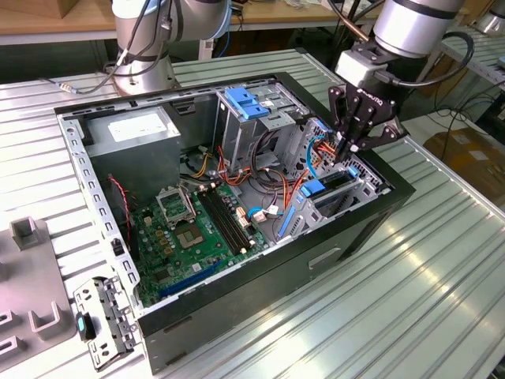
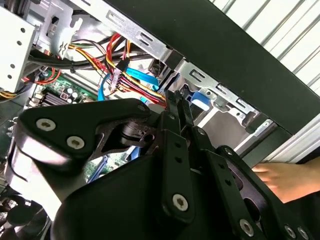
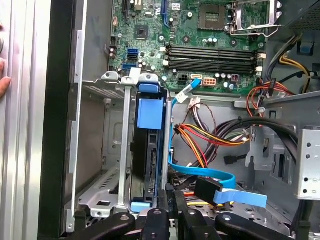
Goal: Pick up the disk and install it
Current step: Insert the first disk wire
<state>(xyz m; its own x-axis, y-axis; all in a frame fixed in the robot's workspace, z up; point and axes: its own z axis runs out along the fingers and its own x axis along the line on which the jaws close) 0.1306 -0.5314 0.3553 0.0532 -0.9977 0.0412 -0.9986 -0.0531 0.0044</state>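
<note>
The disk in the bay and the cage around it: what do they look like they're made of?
The disk stands on edge in its slot; its carrier rails and tab look like matte blue moulded plastic, the body between them dark, material unclear. The drive cage looks like bare sheet steel: dull grey, folded edges, punched holes. The gripper sits at the disk's end, black, probably anodised metal.
</note>
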